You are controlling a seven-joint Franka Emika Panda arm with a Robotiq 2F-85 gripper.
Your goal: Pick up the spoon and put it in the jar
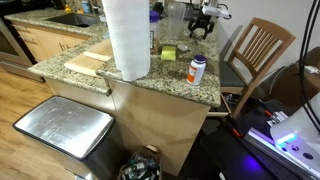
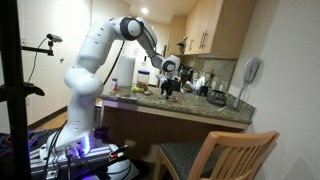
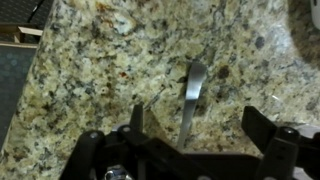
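Spoon (image 3: 191, 90): flat metal handle on speckled granite counter (image 3: 100, 70); gripper (image 3: 195, 128) jaws apart, straddling it.

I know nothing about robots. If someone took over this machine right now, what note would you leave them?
Gripper: open, empty, just above the speckled granite counter.
Silver metal spoon: flat on the counter, handle between the open fingers, not gripped.
Tall clear jar: upright on the same counter, no spoon in it.
Done: gripper lined up over the spoon.
Left: grip, lift, carry to the jar, drop in.
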